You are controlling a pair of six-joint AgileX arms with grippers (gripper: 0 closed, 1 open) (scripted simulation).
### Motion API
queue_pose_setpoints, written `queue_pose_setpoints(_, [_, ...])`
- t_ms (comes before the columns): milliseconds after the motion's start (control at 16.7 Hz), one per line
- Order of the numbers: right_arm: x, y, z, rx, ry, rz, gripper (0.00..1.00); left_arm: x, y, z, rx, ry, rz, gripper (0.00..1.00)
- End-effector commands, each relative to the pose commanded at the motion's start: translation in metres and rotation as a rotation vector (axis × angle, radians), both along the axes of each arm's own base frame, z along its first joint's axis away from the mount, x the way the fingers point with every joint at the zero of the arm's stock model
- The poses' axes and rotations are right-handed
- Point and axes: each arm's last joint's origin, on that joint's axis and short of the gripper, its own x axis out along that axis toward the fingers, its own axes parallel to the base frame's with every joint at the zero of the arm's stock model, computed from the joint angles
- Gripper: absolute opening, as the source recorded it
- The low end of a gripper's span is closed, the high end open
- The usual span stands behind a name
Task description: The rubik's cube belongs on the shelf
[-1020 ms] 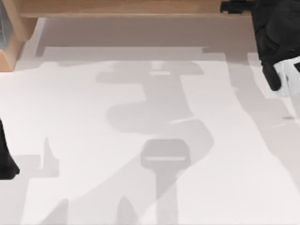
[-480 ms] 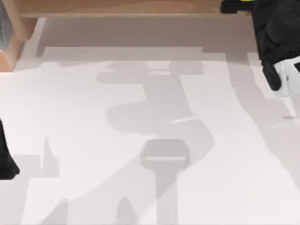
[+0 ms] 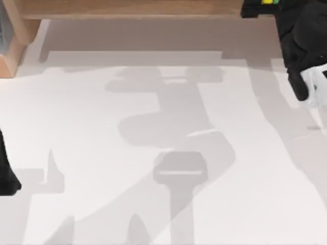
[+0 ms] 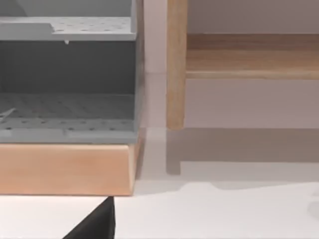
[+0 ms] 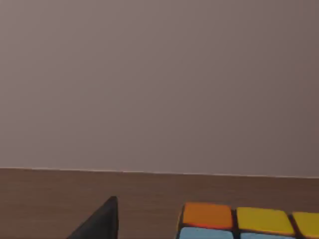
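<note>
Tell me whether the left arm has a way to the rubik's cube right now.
Probably not. The left arm sits at the table's left edge, while the rubik's cube lies on the shelf at the far right, beside the right arm.

Rubik's cube (image 5: pixel 249 221) cut off by the right wrist view's edge, and mostly hidden at the top view's edge.

The shelf (image 3: pixel 127 8) is light matt wood with visible grain. The surface (image 3: pixel 102 127) looks smooth, matt white. The rubik's cube (image 5: pixel 249 221) has smooth stickers, probably plastic. A grey perforated rack (image 4: pixel 67 74) looks like matt metal.
</note>
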Motion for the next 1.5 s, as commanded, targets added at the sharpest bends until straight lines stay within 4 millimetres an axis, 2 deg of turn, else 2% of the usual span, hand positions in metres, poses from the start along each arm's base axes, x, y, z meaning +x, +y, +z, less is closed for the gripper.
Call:
queue_pose_setpoints(180, [-0.015, -0.016, -0.004, -0.111, 0.004, 0.044, 1.0, 0.0, 0.0, 0.0, 0.0, 0.0, 0.0, 1.0])
queue_pose_setpoints(420, [-0.051, -0.055, -0.016, -0.351, 0.012, 0.117, 1.0, 0.0, 0.0, 0.0, 0.0, 0.0, 0.0, 1.0])
queue_pose_setpoints(780, [-0.132, -0.132, -0.041, -0.786, 0.02, 0.171, 1.0, 0.0, 0.0, 0.0, 0.0, 0.0, 0.0, 1.0])
queue_pose_setpoints(960, [-0.175, -0.167, -0.052, -0.992, 0.03, 0.151, 1.0, 0.0, 0.0, 0.0, 0.0, 0.0, 0.0, 1.0])
queue_pose_setpoints(1140, [-0.208, -0.198, -0.06, -1.175, 0.054, 0.097, 1.0, 0.0, 0.0, 0.0, 0.0, 0.0, 0.0, 1.0])
queue_pose_setpoints(1320, [-0.225, -0.231, -0.066, -1.337, 0.093, 0.002, 1.0, 0.0, 0.0, 0.0, 0.0, 0.0, 0.0, 1.0])
queue_pose_setpoints(1500, [-0.23, -0.265, -0.068, -1.471, 0.132, -0.107, 1.0, 0.0, 0.0, 0.0, 0.0, 0.0, 0.0, 1.0])
